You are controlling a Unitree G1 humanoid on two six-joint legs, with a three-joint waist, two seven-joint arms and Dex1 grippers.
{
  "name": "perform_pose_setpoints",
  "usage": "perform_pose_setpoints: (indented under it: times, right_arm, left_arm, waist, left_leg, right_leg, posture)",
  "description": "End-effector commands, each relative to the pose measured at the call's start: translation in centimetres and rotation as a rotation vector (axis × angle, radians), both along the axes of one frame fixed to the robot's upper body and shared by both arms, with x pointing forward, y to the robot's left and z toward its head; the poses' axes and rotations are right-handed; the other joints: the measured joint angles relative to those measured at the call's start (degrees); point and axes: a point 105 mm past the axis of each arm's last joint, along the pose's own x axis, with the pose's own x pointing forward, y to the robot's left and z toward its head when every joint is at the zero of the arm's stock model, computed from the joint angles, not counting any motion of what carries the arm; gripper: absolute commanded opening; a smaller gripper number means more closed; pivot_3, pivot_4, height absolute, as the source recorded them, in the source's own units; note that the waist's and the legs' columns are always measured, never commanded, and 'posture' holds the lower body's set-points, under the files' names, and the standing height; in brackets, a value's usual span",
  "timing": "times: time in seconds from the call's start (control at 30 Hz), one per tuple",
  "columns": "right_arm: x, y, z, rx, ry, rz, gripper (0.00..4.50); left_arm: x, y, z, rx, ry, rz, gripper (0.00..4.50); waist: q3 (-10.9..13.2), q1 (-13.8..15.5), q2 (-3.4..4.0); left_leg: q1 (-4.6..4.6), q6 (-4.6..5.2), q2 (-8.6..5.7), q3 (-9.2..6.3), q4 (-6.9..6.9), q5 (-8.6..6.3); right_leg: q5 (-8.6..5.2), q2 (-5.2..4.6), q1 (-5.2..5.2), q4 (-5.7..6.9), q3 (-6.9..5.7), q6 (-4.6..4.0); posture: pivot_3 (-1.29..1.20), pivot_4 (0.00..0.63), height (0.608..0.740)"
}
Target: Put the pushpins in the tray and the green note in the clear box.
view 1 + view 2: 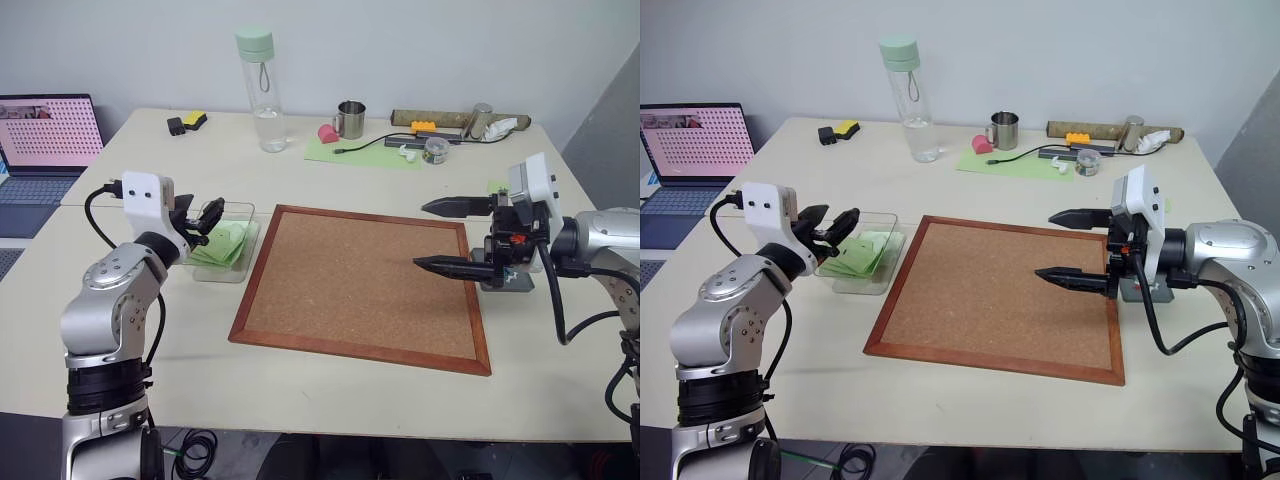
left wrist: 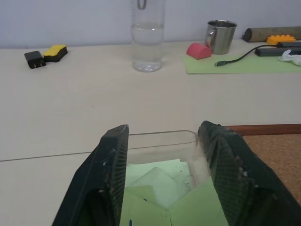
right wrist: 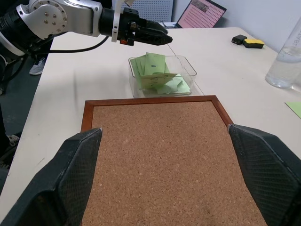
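Right pincer (image 1: 440, 236) — fingers spread wide, empty — hovers at the cork board's (image 1: 360, 285) right edge, centre right of the frame; the tray (image 1: 508, 282) sits just behind it, so the right arm is nearer. No pushpins can be made out. Left pincer (image 1: 205, 221), spread and empty, hangs over the clear box (image 1: 222, 243) at centre left — green note (image 3: 157, 75) lies inside, its dark mark illegible.

A pale table (image 1: 330, 390) carries a cork board (image 1: 360, 285) at its middle, the clear box (image 1: 243, 215) just left of it, the tray (image 1: 508, 284) at its right edge, and a water bottle (image 1: 262, 95), metal mug (image 1: 351, 119) and laptop (image 1: 45, 140) farther back.
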Motion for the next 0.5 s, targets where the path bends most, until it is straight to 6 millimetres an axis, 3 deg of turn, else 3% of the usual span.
perform_pose_setpoints:
  times: [0.03, 0.13, 0.23, 0.4, 0.5]
  right_arm:
    - [-0.3, -0.4, 0.7, -0.009, -0.039, -0.004, 4.5]
    - [-0.1, -1.2, 0.7, -0.013, -0.048, -0.048, 4.5]
    - [0.0, -2.9, 0.3, -0.03, -0.044, -0.122, 4.5]
    - [0.2, -6.4, -0.8, -0.085, -0.087, -0.261, 4.5]
    - [-0.3, -9.1, -1.9, -0.162, -0.082, -0.321, 4.5]
  left_arm:
    - [-0.9, 0.5, 2.2, 0.04, -0.059, -0.011, 3.74]
    - [-1.9, 0.2, 2.4, 0.107, -0.029, -0.088, 4.31]
    - [-3.9, 1.2, 1.9, 0.278, 0.058, -0.19, 4.31]
    - [-7.2, 5.5, 0.8, 0.486, 0.192, -0.251, 4.31]
    - [-8.5, 9.6, 0.0, 0.534, 0.276, -0.204, 4.31]
  waist:
    - [0.0, 0.0, 0.0]
    - [0.0, 0.0, 0.0]
    - [0.0, 0.0, 0.0]
    - [0.0, -0.2, 0.1]
    - [0.1, 0.0, 0.14]
  left_leg:
    - [0.0, 0.0, 0.0, 0.0, 0.0, 0.0]
    - [0.0, 0.0, 0.0, 0.0, 0.0, 0.0]
    - [0.0, 0.0, 0.0, 0.01, -0.02, 0.0]
    - [0.01, 0.01, 0.03, 0.13, -0.12, -0.01]
    - [0.06, 0.23, 0.05, 0.13, -0.12, -0.13]
  right_leg:
    - [0.0, 0.0, 0.0, 0.0, 0.0, 0.0]
    - [0.0, 0.0, 0.0, 0.0, 0.01, 0.0]
    - [0.0, 0.0, -0.01, -0.01, 0.01, -0.01]
    - [-0.02, -0.02, -0.07, -0.07, 0.09, -0.05]
    - [0.02, -0.04, -0.03, -0.04, 0.05, -0.14]
  posture:
    - [0.0, 0.15, 0.74]
    - [0.0, 0.15, 0.74]
    - [0.0, 0.15, 0.74]
    - [0.0, 0.15, 0.74]
    - [0.0, 0.15, 0.74]
